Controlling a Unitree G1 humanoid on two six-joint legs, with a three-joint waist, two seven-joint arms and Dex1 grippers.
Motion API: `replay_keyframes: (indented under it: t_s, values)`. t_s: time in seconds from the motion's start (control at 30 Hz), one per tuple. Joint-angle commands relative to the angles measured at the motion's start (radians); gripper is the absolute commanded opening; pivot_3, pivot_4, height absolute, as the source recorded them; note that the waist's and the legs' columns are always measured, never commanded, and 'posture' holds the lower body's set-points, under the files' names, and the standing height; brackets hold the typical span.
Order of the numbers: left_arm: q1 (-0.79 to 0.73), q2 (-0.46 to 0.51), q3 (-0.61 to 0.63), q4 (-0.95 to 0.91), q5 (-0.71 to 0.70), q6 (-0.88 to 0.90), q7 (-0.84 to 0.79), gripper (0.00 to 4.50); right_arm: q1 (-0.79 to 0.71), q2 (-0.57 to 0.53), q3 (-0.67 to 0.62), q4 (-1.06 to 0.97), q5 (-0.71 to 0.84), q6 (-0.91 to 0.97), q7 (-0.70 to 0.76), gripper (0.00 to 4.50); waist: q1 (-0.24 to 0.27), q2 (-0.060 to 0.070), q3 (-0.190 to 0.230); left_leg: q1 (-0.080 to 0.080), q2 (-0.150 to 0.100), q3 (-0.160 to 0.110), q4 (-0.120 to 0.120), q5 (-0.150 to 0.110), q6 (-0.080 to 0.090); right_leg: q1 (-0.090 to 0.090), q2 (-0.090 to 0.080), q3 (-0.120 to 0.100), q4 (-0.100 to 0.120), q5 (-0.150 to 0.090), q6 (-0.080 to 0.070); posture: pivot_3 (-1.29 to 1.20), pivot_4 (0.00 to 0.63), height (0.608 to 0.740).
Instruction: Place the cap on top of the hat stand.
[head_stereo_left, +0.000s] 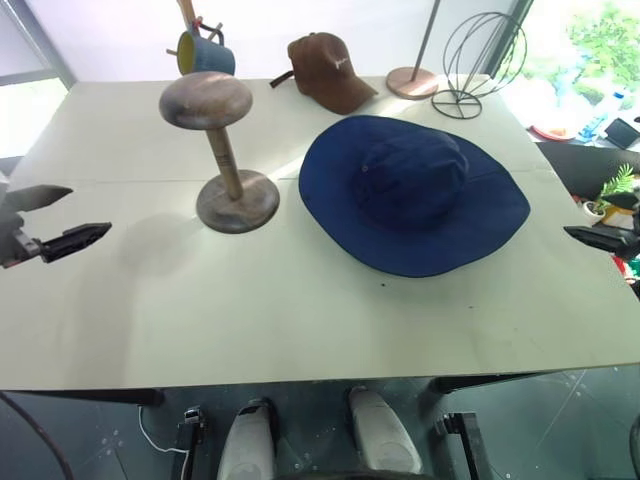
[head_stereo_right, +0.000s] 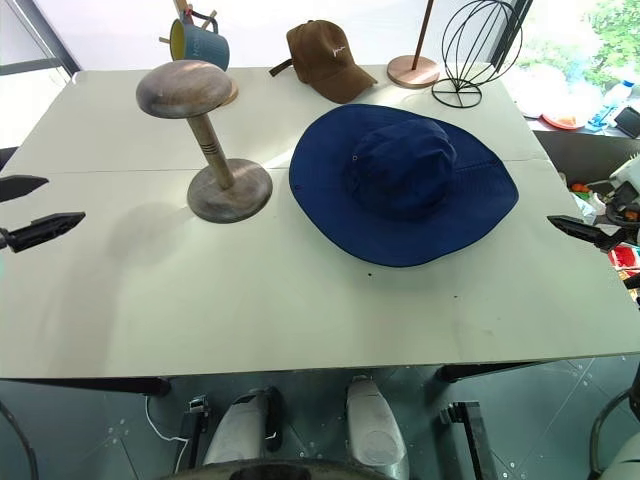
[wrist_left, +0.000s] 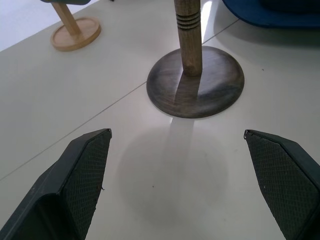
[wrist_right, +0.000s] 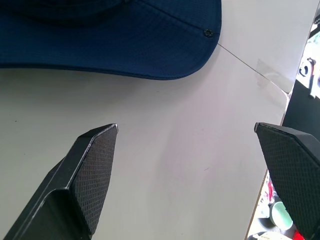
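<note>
Navy sun hat lies flat on the white tabletop (head_stereo_left: 150, 320), beside the stand.

The wide-brimmed navy blue fabric cap (head_stereo_left: 413, 192) rests crown up, just right of the dark wooden dome-topped hat stand (head_stereo_left: 225, 160); left end effector (wrist_left: 177, 182) and right end effector (wrist_right: 187, 175) hover spread wide, empty.

left gripper (head_stereo_left: 55, 220) at nine o'clock, jaws spread wide; right gripper (wrist_right: 187, 175) at three o'clock, likewise parted, holding nothing.

bright daylight from rear windows, soft shadow beside hat stand (head_stereo_left: 222, 150)
</note>
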Motion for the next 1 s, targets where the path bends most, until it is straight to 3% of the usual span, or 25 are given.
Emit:
replay_keyframes:
  t_s: [0.03,0.3,0.5,0.57,0.73,1.0]
  values:
    - [-0.004,0.029,0.007,-0.015,-0.002,-0.027,-0.025,4.45,-0.004,-0.021,-0.029,-0.013,0.018,-0.017,-0.004,4.50,0.000,0.000,0.000,0.000,0.000,0.000,0.000,0.000,0.000,0.000,0.000,0.000,0.000,0.000,0.000,0.00,0.150,0.738]
    - [-0.024,0.032,0.007,-0.005,-0.009,-0.003,-0.018,4.45,-0.015,-0.017,-0.019,-0.033,0.009,-0.030,-0.018,4.50,0.003,0.000,0.000,0.000,0.000,0.000,0.000,0.000,0.000,0.000,0.000,0.000,0.000,0.000,0.000,0.00,0.150,0.738]
    - [-0.148,0.039,-0.033,-0.012,-0.096,0.096,-0.033,4.45,-0.026,-0.033,-0.024,-0.132,0.040,0.032,0.033,4.50,0.006,0.000,0.000,0.000,0.000,0.000,0.001,0.000,0.000,0.001,0.000,0.000,0.001,0.000,0.000,0.00,0.150,0.738]
    - [-0.200,0.038,-0.053,-0.017,-0.141,0.172,-0.020,4.45,0.007,-0.040,-0.045,-0.234,0.090,0.083,0.097,4.50,0.007,0.000,0.000,0.000,0.000,0.000,0.001,0.000,0.000,0.001,0.000,0.000,0.002,0.000,0.001,0.00,0.150,0.738]
    - [-0.255,0.035,-0.166,-0.126,-0.236,0.263,-0.106,4.45,0.231,-0.058,-0.113,-0.672,0.157,0.180,0.101,4.50,0.015,0.000,0.000,0.000,0.000,-0.002,0.002,0.000,0.000,0.001,0.001,0.000,0.007,0.001,0.007,0.00,0.150,0.738]
    - [-0.349,0.020,-0.335,-0.260,-0.307,0.293,-0.209,4.45,0.524,-0.032,-0.221,-1.300,0.181,0.392,-0.019,4.50,0.013,-0.001,0.000,0.002,-0.001,-0.006,0.005,0.000,0.000,-0.001,0.003,-0.001,0.015,-0.003,0.003,0.00,0.150,0.738]
